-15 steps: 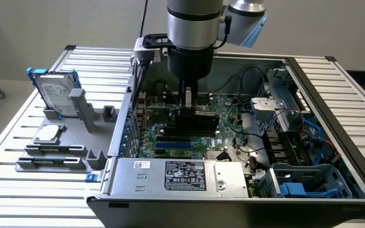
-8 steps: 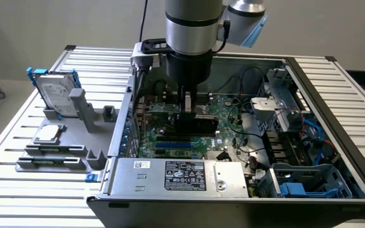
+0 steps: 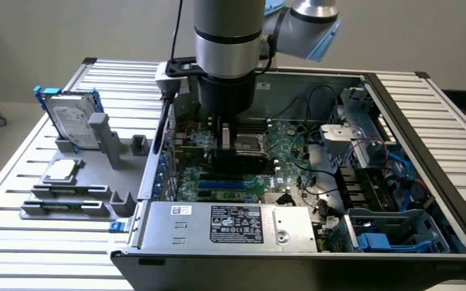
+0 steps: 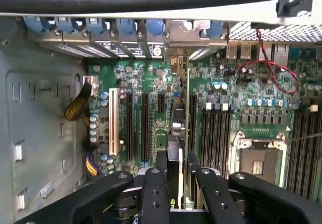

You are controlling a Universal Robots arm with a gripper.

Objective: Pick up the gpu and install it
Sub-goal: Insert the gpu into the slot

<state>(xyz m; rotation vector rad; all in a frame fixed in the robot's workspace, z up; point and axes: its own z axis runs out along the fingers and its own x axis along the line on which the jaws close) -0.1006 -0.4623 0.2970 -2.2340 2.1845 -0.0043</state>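
Room is running tight around the gpu (image 3: pixel 245 159), which is sitting low inside the open computer case (image 3: pixel 427 121), over the motherboard (image 3: pixel 290 136) and toward the exterior view's left half of the case. The arm (image 3: pixel 229 48) is reaching straight down into the case, and the jaws are clamping narrow on the card's two faces at its near end.

In the wrist view the gpu (image 4: pixel 179 128) is standing on edge, thin side up. Its long axis is running from the jaws toward the case's rear wall. Its silver end bracket (image 4: pixel 188 35) is meeting the row of blue-latched rear slot covers (image 4: pixel 115 25). The card is lining up along one expansion slot (image 4: pixel 192 126); whether its edge is seated in it, I cannot tell.

On one side the empty black slots (image 4: pixel 145 128) and a white slot (image 4: pixel 113 123) are leaving open board. On the other side the memory slots (image 4: pixel 216 128) are lying just beside the card, with the processor socket (image 4: pixel 259 158) near them.

Outside the case, a hard drive (image 3: pixel 73 121) is standing upright in a gray holder (image 3: pixel 79 194) on the slatted surface (image 3: pixel 22 242), well apart from the card.
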